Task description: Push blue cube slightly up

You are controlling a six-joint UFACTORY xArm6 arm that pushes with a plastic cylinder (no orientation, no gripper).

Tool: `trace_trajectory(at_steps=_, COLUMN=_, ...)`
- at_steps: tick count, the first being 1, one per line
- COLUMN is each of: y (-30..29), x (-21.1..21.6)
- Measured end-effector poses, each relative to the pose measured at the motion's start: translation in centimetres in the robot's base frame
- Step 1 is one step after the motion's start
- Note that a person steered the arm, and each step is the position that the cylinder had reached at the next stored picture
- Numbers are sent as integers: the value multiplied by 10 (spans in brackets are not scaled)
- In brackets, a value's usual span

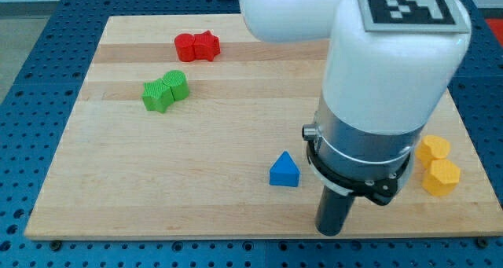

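A blue block (pixel 284 170) lies on the wooden board (pixel 196 181), right of middle near the view's bottom. Its top is pointed, so it looks like a triangular prism rather than a cube. No other blue block shows; the arm's large white body (pixel 393 64) hides much of the board's right side. My tip (pixel 332 233) is at the end of the dark rod, near the board's bottom edge. It sits to the right of the blue block and a little below it, with a small gap between them.
Two red blocks (pixel 196 46) touch each other at the view's top left. Two green blocks (pixel 166 91) sit together below them. Two yellow blocks, one (pixel 433 149) above the other (pixel 440 177), sit near the board's right edge. A blue perforated table surrounds the board.
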State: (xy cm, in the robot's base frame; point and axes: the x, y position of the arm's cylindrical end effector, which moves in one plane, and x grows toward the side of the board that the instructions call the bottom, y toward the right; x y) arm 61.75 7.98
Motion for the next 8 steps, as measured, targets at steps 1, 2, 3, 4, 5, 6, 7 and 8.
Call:
trace_trajectory(at_steps=1, y=4, x=-3)
trace_trajectory(at_steps=2, y=2, x=-5)
trace_trajectory(at_steps=3, y=-10, x=-29)
trace_trajectory(at_steps=4, y=-13, x=-63)
trace_trajectory(at_steps=5, y=-13, x=-97)
trace_trajectory(at_steps=6, y=-13, x=-115)
trace_trajectory(at_steps=7, y=-15, x=-119)
trace_trajectory(at_steps=8, y=-20, x=-128)
